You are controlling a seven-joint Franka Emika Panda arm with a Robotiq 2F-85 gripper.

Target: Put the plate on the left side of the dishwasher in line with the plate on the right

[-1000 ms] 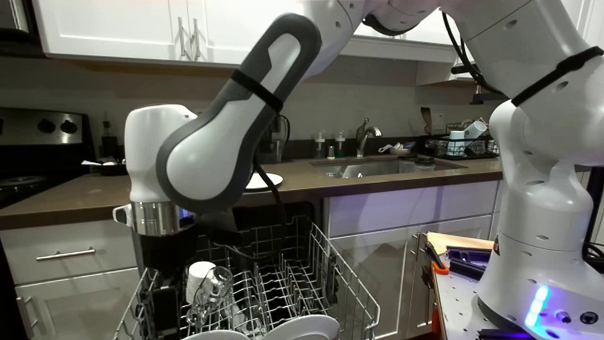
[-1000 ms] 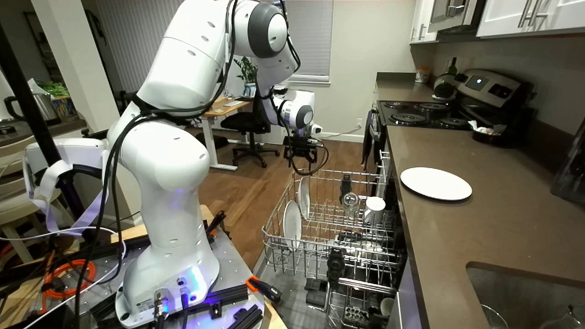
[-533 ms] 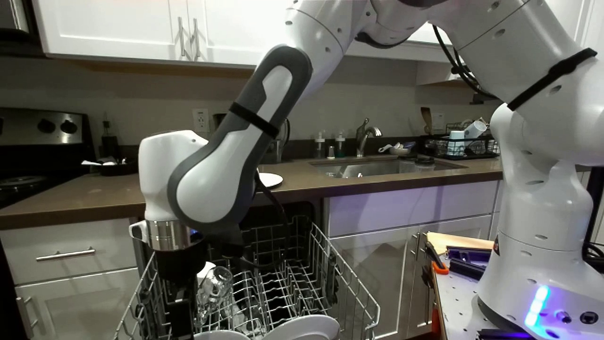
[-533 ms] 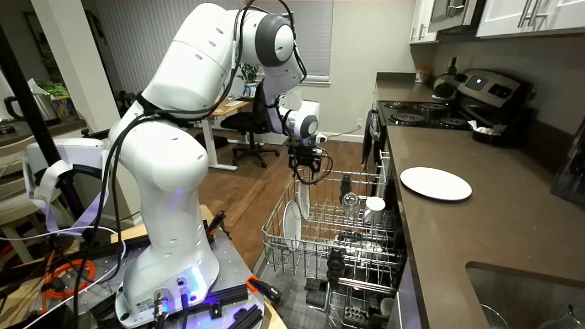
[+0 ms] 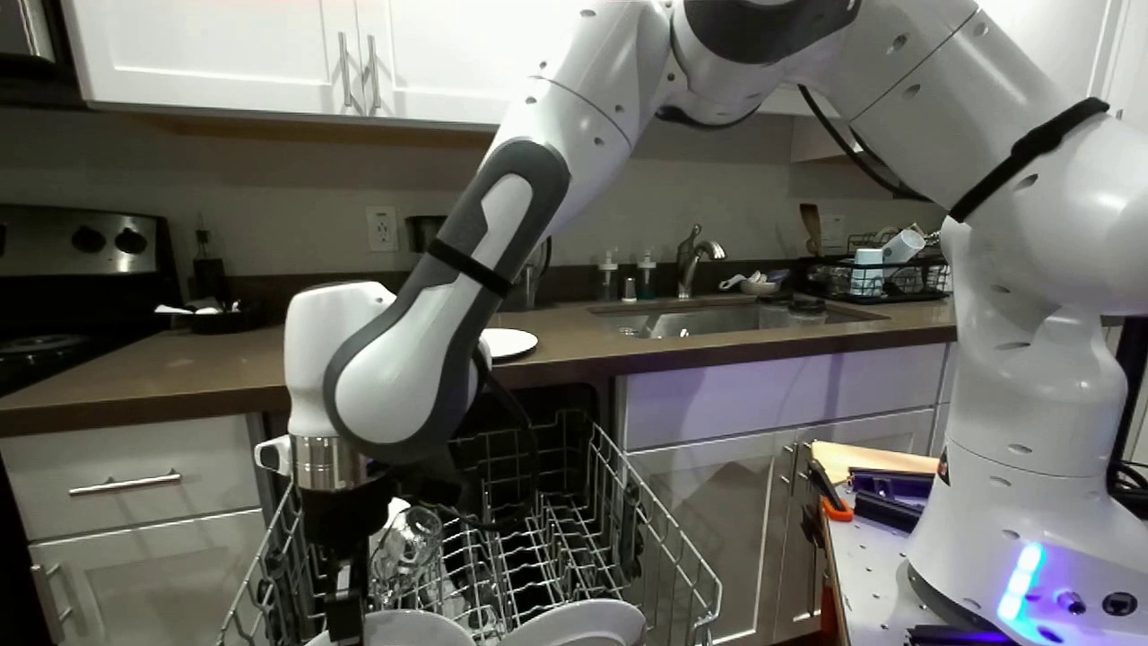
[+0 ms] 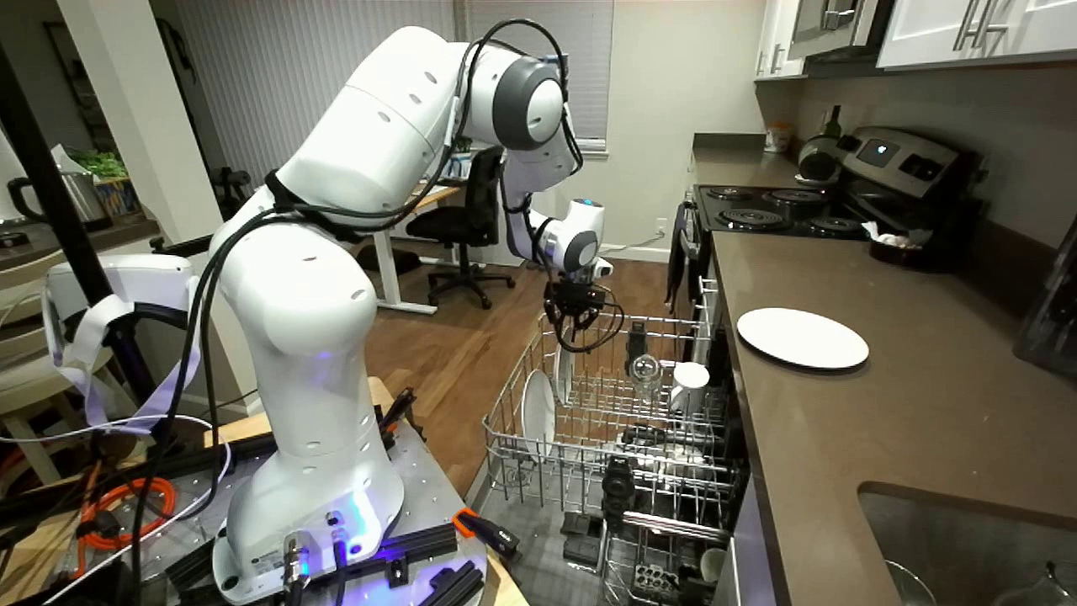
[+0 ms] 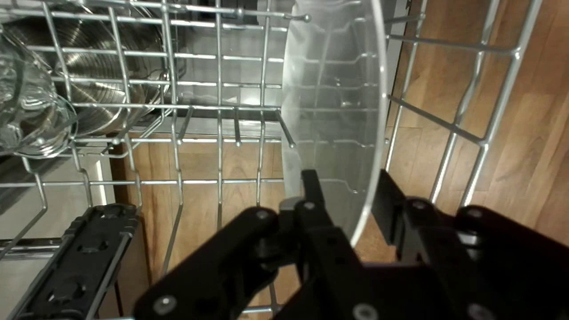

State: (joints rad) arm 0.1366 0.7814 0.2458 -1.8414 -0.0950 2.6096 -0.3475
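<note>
The left plate [image 5: 408, 628], white, stands on edge in the upper dishwasher rack [image 5: 655, 504]. The right plate [image 5: 583, 624] stands to the right of it in the same rack, also on edge. In the other direction of sight, the left plate [image 6: 565, 380] is the farther one and the right plate [image 6: 538, 411] the nearer. From the wrist, the left plate [image 7: 338, 89] runs up between the fingers of my gripper [image 7: 346, 173]. The jaws straddle its rim with visible room between them; whether a finger touches it I cannot tell. The right plate is out of the wrist view.
A clear glass [image 5: 411, 538] and a white mug [image 6: 692, 379] occupy the rack close by. Wire tines [image 7: 286, 129] and the rack's side wall [image 7: 498, 102] flank the plate. Another white plate [image 6: 803, 338] lies flat on the counter [image 6: 892, 396].
The arm has come down, and my gripper has dropped to the left plate's rim. Over the last half second that plate has shifted slightly; the right plate has stayed put.
</note>
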